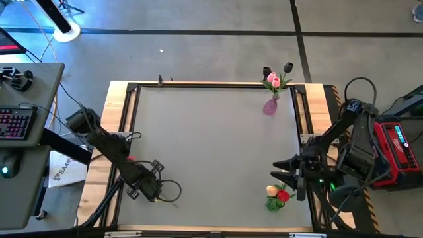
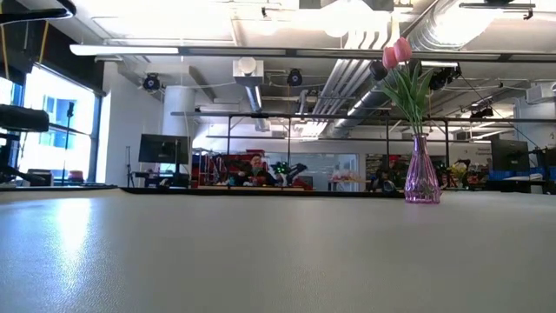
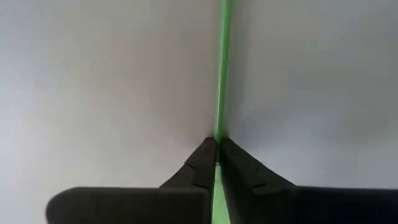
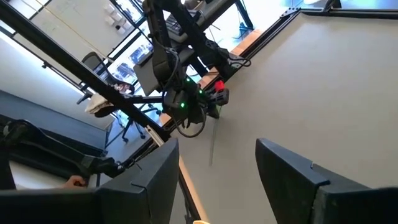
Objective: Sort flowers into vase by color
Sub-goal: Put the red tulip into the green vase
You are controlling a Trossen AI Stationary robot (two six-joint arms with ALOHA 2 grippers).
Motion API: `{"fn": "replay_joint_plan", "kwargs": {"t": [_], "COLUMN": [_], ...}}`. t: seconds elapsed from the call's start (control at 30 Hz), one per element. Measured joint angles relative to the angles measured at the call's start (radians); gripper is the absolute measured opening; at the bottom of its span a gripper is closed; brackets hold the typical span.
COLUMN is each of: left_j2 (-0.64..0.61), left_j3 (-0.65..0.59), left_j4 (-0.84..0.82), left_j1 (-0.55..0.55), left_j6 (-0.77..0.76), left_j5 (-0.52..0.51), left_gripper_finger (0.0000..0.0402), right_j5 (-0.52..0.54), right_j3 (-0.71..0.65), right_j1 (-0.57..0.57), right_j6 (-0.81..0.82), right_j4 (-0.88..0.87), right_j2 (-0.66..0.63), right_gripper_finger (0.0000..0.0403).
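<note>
My left gripper [image 1: 158, 190] is near the table's near left corner, shut on a thin green flower stem [image 3: 220, 74] that runs straight out past the fingertips. The flower's red head shows partly, beside my left arm. My right gripper [image 1: 279, 169] hovers open near the table's right edge, just beyond a bunch with cream and red heads [image 1: 277, 194]. A clear pink vase [image 1: 269, 106] stands at the far right corner and holds pink tulips [image 2: 397, 52] and black ones [image 1: 288, 67]. The right wrist view shows my left gripper [image 4: 210, 112] with the stem [image 4: 212, 146] sticking out. My left gripper pinches the green stem [image 3: 218, 142] between its two fingertips [image 3: 200, 163]. The fingers lie along the stem, which also shows green farther back between them. Whether the stem rests on the table, I cannot tell.
The grey table top [image 1: 211, 145] has a dark frame and wooden edges [image 1: 117, 106]. A desk with a keyboard [image 1: 16, 122] stands left of the table. A red device [image 1: 396, 149] sits by the right arm's base. The room behind shows in the low view.
</note>
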Motion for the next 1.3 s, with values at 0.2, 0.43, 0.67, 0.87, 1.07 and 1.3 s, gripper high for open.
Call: {"fn": "replay_joint_plan", "kwargs": {"t": [0.2, 0.43, 0.67, 0.87, 1.07, 1.3], "left_j2": [0.002, 0.001, 0.0, 0.0, 0.0, 0.0], "left_j3": [0.11, 0.266, 0.42, 0.522, 0.574, 0.581], "left_j4": [-0.182, -0.294, -0.32, -0.317, -0.299, -0.105], "left_j1": [0.004, 0.049, 0.112, 0.154, 0.191, 0.226], "left_j6": [0.088, 0.205, 0.353, 0.546, 0.788, 1.059], "left_j5": [-0.096, -0.225, -0.397, -0.535, -0.678, -0.798], "left_gripper_finger": [0.0002, 0.0001, 0.0, 0.0, 0.0, 0.0], "right_j5": [-0.014, -0.013, -0.035, -0.042, -0.01, 0.058], "right_j3": [0.0, 0.0, 0.0, 0.0, 0.0, 0.0], "right_j1": [-0.004, -0.011, -0.038, -0.051, -0.06, -0.111], "right_j6": [0.0, -0.007, -0.008, -0.008, -0.034, -0.176], "right_j4": [0.011, 0.012, 0.011, 0.021, 0.021, 0.143], "right_j2": [0.0, 0.0, 0.0, 0.0, 0.0, 0.0], "right_gripper_finger": [0.0199, 0.0199, 0.0199, 0.0199, 0.0199, 0.0199]}}
